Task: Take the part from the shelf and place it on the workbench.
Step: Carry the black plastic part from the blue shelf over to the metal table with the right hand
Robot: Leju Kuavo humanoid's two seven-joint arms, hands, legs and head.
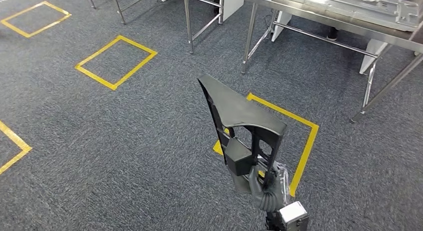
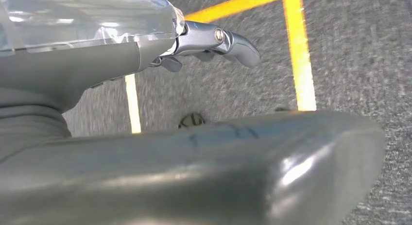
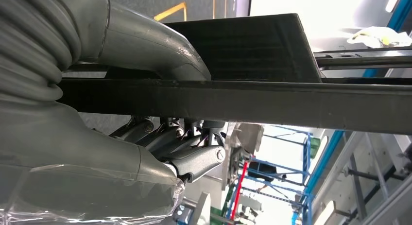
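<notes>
The part (image 1: 238,113) is a dark grey plastic piece with a pointed top and open frames below. My right hand (image 1: 272,190) holds it upright by its lower end, low in the head view, above a yellow floor square (image 1: 305,141). In the right wrist view, the hand's (image 3: 145,137) thumb lies over a dark bar of the part (image 3: 252,101) and the fingers curl under it. The steel workbench (image 1: 319,15) stands at the far right. My left hand (image 2: 97,64) hangs over the carpet with its fingers apart and nothing in it.
A pale metal panel (image 1: 359,6) lies on the workbench. The bench's legs (image 1: 248,39) and a second steel frame (image 1: 188,21) stand ahead on the grey carpet. More yellow tape squares (image 1: 115,61) mark the floor to the left.
</notes>
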